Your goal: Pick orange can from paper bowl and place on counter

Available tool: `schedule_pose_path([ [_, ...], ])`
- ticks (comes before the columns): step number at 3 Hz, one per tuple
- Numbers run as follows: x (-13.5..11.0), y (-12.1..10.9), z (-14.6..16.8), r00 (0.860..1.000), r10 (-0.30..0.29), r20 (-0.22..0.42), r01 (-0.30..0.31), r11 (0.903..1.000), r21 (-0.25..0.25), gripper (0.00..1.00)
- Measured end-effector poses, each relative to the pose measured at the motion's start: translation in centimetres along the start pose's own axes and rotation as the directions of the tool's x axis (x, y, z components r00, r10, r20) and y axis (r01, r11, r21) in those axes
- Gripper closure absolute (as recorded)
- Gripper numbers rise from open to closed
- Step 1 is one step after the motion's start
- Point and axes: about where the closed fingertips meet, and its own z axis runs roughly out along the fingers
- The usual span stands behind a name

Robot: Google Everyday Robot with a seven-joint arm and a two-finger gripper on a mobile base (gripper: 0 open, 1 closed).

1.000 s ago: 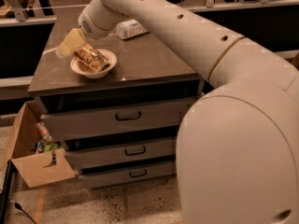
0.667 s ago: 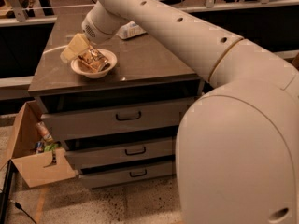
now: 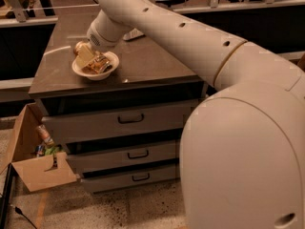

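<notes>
We log the gripper [image 3: 86, 57] low over the left side of the paper bowl [image 3: 97, 75] on the counter [image 3: 147, 61] — the orange can [image 3: 100, 65] lies inside the bowl, right against the gripper's tip and partly hidden by it (clamped or free, we cannot tell).

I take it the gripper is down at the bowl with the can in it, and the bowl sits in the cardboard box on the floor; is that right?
Not quite: the bowl sits on the counter, not in the box, as the camera view shows. The gripper is indeed down at the bowl, with the can in it.
</notes>
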Motion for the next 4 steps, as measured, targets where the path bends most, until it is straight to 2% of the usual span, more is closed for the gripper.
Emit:
schedule_pose_path([
  [1,0.5,0.2,0.1,1.000,-0.009,-0.011,0.009,1.0000,-0.004,0.62],
  [2,-0.4,-0.1,-0.9,1.000,-0.017,0.021,0.017,0.9999,0.004,0.87],
  [3,-2.4,-0.9,-3.1,0.996,-0.020,0.089,0.018,0.9997,0.019,1.00],
  [4,-3.7,-2.5,-4.9,0.992,-0.023,0.122,0.017,0.9986,0.050,1.00],
])
